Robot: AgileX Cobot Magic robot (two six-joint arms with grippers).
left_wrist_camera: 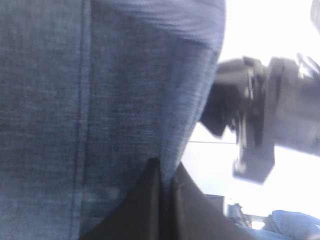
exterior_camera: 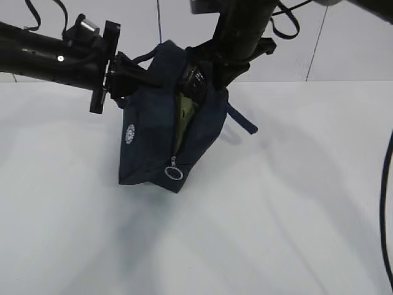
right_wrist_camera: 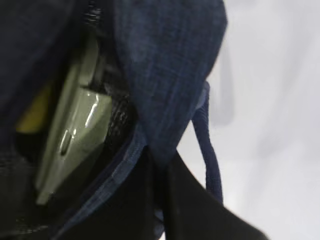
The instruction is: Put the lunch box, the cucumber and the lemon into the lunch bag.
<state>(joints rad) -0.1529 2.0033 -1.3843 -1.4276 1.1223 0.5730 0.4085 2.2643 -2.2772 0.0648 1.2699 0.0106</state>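
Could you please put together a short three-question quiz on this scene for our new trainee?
1. True or false: the bag lies flat on the table with its zipper fully closed.
2. Multiple choice: what does the right pincer grip? A) the bag's fabric B) the lemon C) the ring pull
3. Short answer: which items show inside the bag in the right wrist view?

Key
1. False. It is held up at its top by both pincers, and the zipper gapes open down to the ring pull.
2. A. The left pincer pinches fabric too.
3. The lunch box, by its sage-green lid, and something yellow beside it, probably the lemon. No cucumber shows.
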